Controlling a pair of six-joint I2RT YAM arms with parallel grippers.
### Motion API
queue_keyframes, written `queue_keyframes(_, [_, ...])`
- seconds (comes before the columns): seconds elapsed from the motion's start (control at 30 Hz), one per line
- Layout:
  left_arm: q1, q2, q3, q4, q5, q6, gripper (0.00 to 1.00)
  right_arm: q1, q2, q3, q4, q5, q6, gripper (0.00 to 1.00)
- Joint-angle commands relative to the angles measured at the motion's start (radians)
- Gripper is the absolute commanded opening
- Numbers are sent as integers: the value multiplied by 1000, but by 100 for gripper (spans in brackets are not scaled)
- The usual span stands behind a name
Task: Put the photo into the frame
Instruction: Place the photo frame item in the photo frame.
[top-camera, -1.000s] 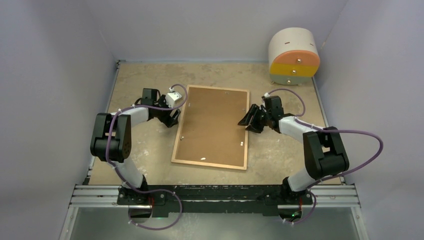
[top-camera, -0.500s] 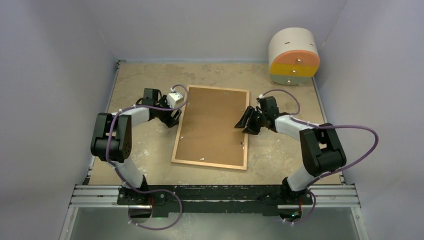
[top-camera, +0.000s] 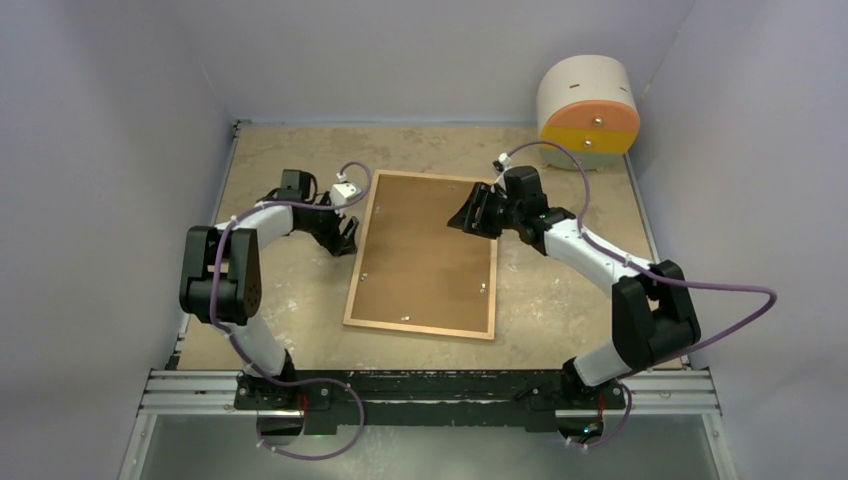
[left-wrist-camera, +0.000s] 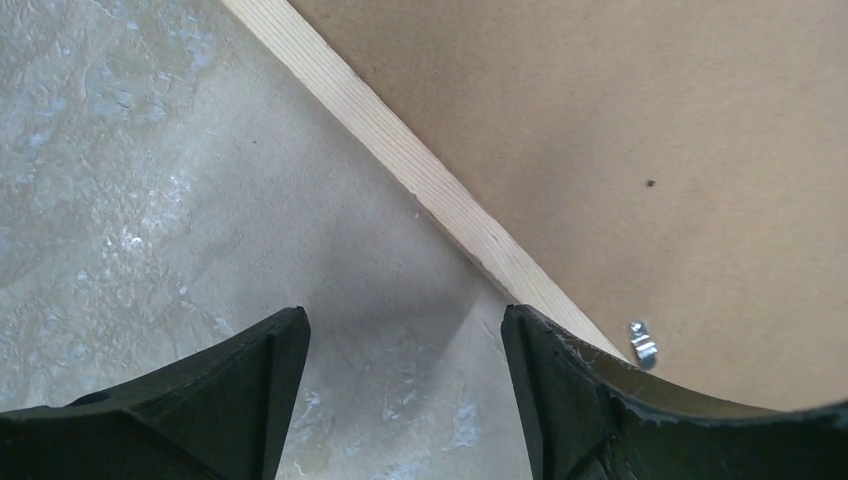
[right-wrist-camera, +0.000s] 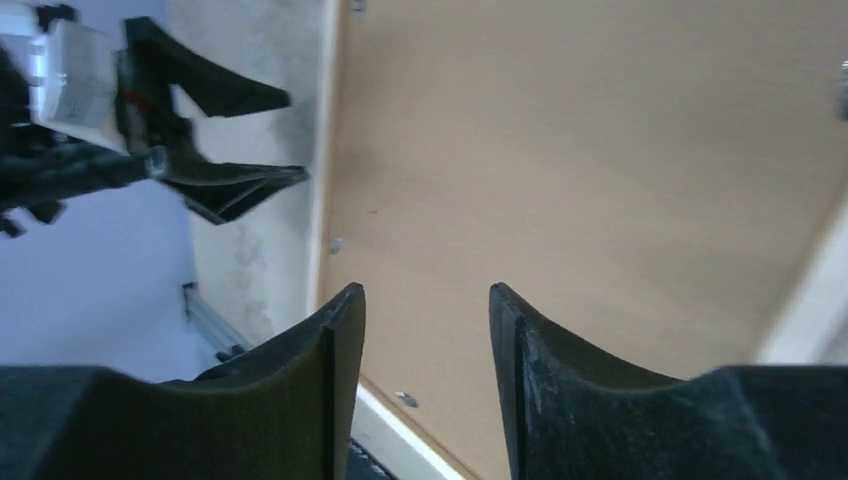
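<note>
The frame (top-camera: 350, 300) lies face down in the middle of the table, its light wooden moulding around a brown fibreboard backing panel (top-camera: 425, 255). The moulding also shows in the left wrist view (left-wrist-camera: 440, 195). The photo is hidden or out of view. My left gripper (top-camera: 347, 234) is open and empty, low over the table just outside the frame's left edge (left-wrist-camera: 405, 320). My right gripper (top-camera: 462, 218) is open and empty, held above the backing panel near the frame's upper right (right-wrist-camera: 427, 300).
A round white box with orange and yellow drawer fronts (top-camera: 587, 112) stands at the back right corner. Small metal clips (left-wrist-camera: 641, 342) sit along the backing panel's edges. Grey walls close in the table on three sides.
My right gripper has moved up and leftward, from the frame's right edge to above the backing panel. My left gripper has shifted only slightly.
</note>
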Motion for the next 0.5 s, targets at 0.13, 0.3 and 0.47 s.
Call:
queue_keyframes(0.13, [44, 4, 39, -101, 209, -16, 66, -95, 221, -32, 505, -421, 347, 0])
queue_keyframes(0.3, [42, 19, 10, -82, 219, -27, 55, 42, 169, 55, 220, -93, 116, 0])
queue_keyframes(0.47, [42, 42, -15, -77, 235, -15, 47, 119, 47, 16, 145, 149, 62, 0])
